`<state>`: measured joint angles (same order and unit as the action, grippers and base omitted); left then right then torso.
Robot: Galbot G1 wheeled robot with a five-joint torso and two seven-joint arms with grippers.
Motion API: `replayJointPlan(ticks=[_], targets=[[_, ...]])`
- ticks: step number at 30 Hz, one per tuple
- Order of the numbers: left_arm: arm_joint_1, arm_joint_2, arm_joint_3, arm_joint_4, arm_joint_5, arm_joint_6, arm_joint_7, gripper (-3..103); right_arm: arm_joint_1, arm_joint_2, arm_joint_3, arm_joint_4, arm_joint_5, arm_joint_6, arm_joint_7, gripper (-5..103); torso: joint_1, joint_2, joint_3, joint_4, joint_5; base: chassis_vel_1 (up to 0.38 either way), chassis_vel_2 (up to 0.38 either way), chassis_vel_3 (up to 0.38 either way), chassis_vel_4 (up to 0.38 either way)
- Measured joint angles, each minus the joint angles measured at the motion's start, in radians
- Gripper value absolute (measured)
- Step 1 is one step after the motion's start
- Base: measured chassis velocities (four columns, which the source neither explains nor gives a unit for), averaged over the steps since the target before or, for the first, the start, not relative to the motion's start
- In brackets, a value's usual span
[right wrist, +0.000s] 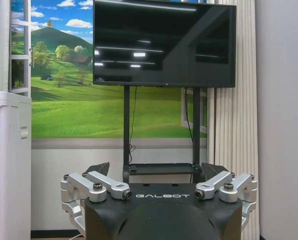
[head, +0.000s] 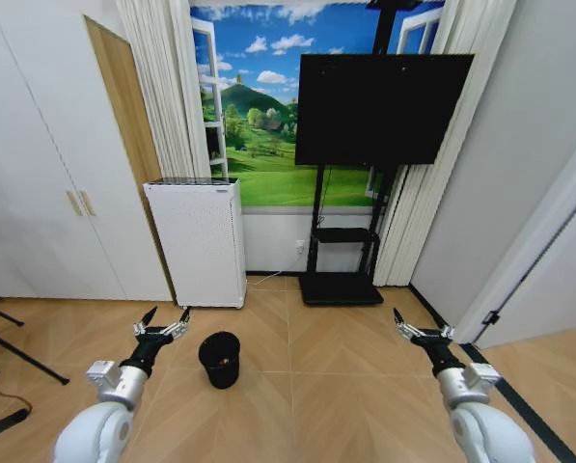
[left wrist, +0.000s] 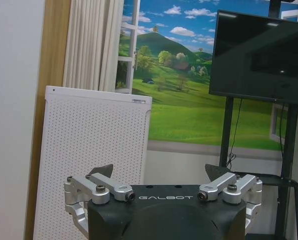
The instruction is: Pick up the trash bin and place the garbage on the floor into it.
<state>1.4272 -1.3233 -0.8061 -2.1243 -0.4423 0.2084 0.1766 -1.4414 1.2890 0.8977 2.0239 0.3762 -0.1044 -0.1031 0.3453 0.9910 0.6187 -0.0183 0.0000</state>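
Trash bin [head: 220, 358] standing on floor [head: 345, 386], just beside my L gripper [head: 163, 319]. Both grippers hovering, jaws spread; R gripper [head: 421, 328] well apart. Advising: approaching rim squarely, pinching mesh wall, keeping bin upright.

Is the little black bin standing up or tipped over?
Upright: the trash bin stands on the floor, its round open rim facing up.

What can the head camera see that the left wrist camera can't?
The head view alone takes in the trash bin standing on the floor, with both arms held out low: the left gripper open just beside the bin, the right gripper open farther off. The left wrist view alone gives a close look at the left gripper's own metal linkages. Both share the white appliance, the TV and the meadow mural.
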Motion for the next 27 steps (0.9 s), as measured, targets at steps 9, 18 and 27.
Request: replayJointPlan(ticks=[9, 18, 27], targets=[[0.004, 0.002, -0.006, 0.000, -0.003, -0.007, 0.006, 100, 0.002, 0.000, -0.005, 0.007, -0.002, 0.000, 0.008, 100, -0.001, -0.003, -0.002, 0.0000, 0.0000, 0.000, 0.000, 0.000, 0.000], [0.007, 0.000, -0.008, 0.003, -0.005, -0.012, 0.015, 100, 0.001, 0.002, -0.009, 0.012, -0.005, 0.000, 0.013, 100, -0.002, -0.005, -0.003, -0.0001, 0.0001, -0.012, -0.010, 0.009, 0.010], [0.008, 0.001, -0.010, 0.005, -0.009, -0.013, 0.019, 100, -0.004, 0.006, -0.010, 0.022, -0.010, -0.008, 0.023, 100, -0.002, -0.006, -0.003, 0.0000, -0.0001, -0.010, -0.019, 0.009, 0.011]])
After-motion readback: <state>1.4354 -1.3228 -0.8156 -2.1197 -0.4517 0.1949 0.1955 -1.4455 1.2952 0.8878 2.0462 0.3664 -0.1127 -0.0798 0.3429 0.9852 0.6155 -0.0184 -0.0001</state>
